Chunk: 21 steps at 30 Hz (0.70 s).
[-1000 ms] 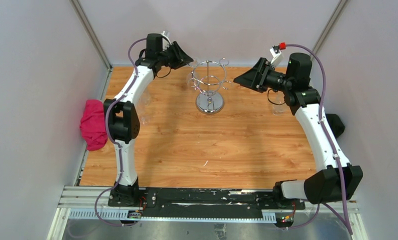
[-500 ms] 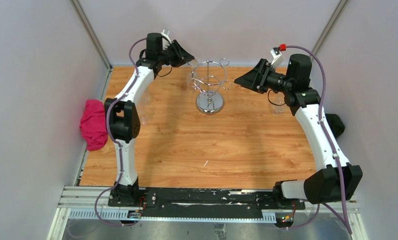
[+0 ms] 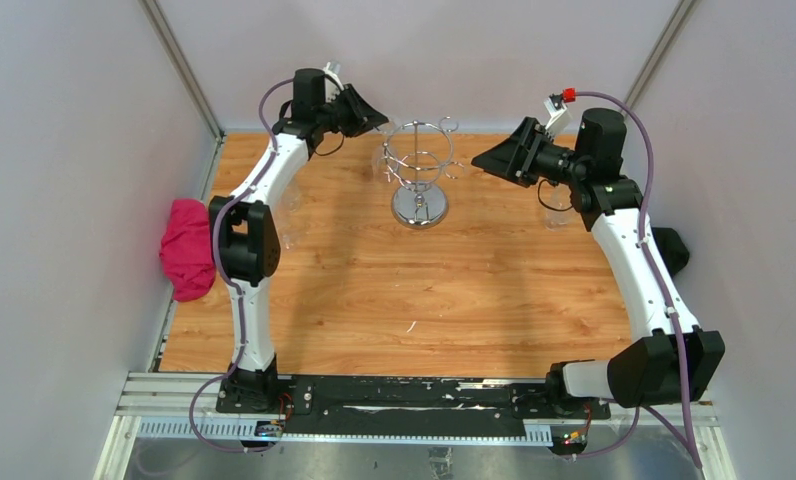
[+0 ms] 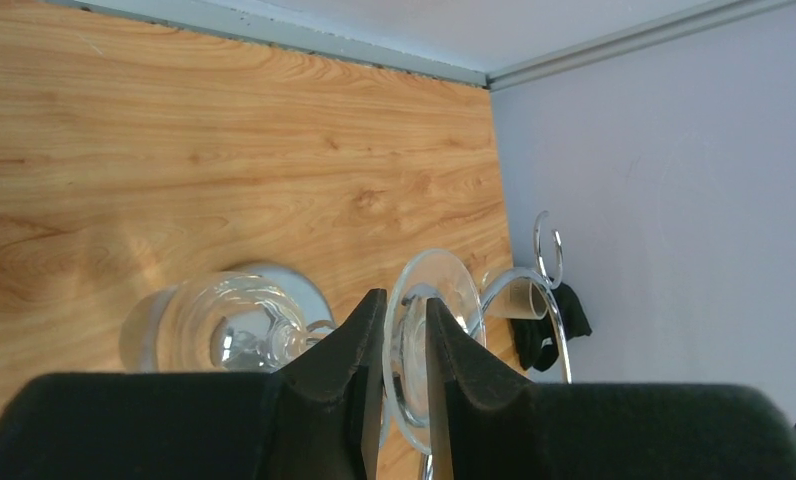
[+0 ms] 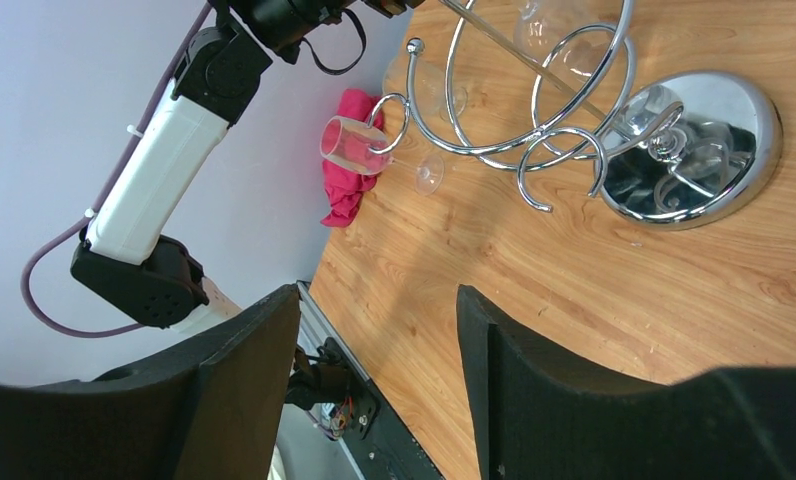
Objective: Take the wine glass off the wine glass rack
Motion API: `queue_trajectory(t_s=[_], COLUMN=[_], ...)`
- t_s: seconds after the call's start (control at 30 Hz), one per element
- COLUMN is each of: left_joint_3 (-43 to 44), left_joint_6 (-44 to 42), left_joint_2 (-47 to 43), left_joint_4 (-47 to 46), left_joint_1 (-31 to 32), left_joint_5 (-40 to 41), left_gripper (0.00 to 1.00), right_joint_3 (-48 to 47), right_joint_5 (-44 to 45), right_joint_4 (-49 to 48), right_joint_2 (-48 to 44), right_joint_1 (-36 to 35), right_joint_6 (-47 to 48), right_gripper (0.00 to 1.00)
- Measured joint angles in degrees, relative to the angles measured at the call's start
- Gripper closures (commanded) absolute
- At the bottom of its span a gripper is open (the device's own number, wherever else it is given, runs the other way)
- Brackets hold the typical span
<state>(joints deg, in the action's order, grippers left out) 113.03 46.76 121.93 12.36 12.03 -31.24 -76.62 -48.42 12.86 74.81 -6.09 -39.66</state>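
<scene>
Wood bench (image 3: 494,290) takes up most of the top view, with both arms reaching to the far side. Left arm (image 3: 264,190) curves up to the back left, right arm (image 3: 634,260) comes in from the right. Pink cloth (image 3: 187,248) lies at the bench's left edge. Chrome rack (image 3: 419,175) stands far centre between the two tools, round mirrored base on the bench. Right tool (image 5: 379,295) is wide with nothing between its fingers, aimed at the rack from just beside it. Left tool (image 4: 405,305) is narrow and pinches the glass (image 4: 419,345) by its round foot. The glass sits at the left side of the rack's ring, right by a hook; can't tell if it is clear of it. A second glass (image 5: 352,145) stands on the bench left of the rack.
</scene>
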Motion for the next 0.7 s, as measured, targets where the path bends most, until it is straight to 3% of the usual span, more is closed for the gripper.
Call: queue_trajectory(t_s=[0.17,0.7], left_joint_3=[-1.4,-4.5], left_joint_6=[0.6,2.8], left_joint_2=[-0.4,-1.6], left_joint_4=[-1.8,-5.3], left_joint_1=[-0.3,-2.3], left_joint_5=[-0.6,-3.0], left_gripper=[0.87,0.89], right_joint_3=[0.0,0.1], right_joint_5=[0.0,-0.2], right_joint_4=[0.0,-0.9], right_joint_2=[0.0,0.0], right_joint_1=[0.2,0.2], right_joint_6=[-0.2,-1.2], right_gripper=[0.39,0.41])
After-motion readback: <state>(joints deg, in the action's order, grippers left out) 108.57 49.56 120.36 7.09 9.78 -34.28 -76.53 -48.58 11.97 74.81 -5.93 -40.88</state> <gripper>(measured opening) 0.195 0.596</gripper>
